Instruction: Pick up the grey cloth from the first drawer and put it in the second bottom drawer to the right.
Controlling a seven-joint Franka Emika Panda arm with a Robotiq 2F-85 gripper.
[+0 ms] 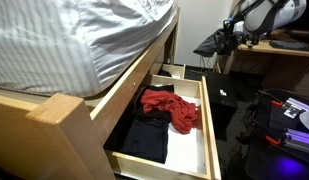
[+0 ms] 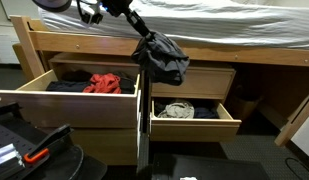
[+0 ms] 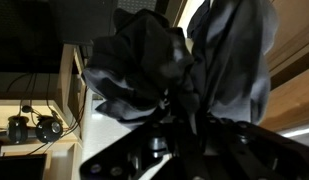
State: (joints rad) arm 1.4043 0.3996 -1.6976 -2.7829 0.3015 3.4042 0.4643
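My gripper (image 2: 146,38) is shut on the grey cloth (image 2: 164,62), which hangs bunched in the air in front of the bed frame, above the open right-hand drawer (image 2: 194,127). The cloth fills the wrist view (image 3: 174,60), pinched between the jaws (image 3: 184,112). In an exterior view the gripper (image 1: 230,34) and the cloth (image 1: 210,43) are far back, past the open first drawer (image 1: 209,120). That drawer (image 2: 64,106) stands open on the left.
The first drawer holds a red cloth (image 2: 104,82) (image 1: 172,108) and black clothes (image 1: 149,135). The right drawer holds a pale crumpled cloth (image 2: 179,109). The mattress (image 1: 74,40) overhangs the drawers. Black equipment (image 2: 34,150) stands in front.
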